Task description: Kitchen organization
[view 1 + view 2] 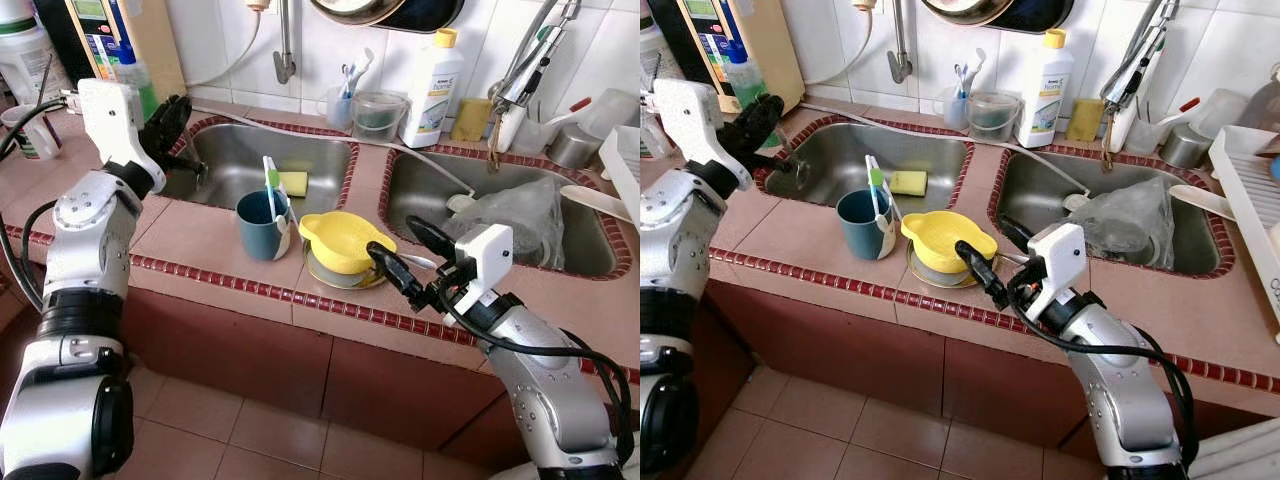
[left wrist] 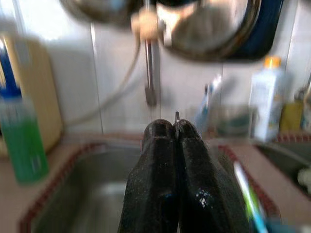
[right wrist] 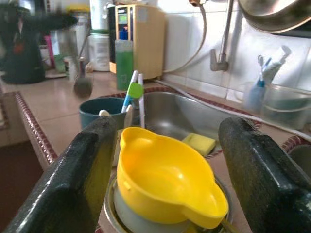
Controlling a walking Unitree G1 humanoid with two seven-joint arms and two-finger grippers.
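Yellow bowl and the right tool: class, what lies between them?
A spoon's handle. In the right wrist view the right tool is open, its fingers flanking the yellow bowl; the handle juts into the stretch.

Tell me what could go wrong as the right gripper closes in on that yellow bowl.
The yellow bowl sits tilted on a metal dish, so a pinch from the open right gripper may tip or slide it. The stack stands near the counter's front edge; a push could send it toward the floor. The blue cup with utensils stands right beside the bowl and might get knocked. The left gripper is shut above the left sink.
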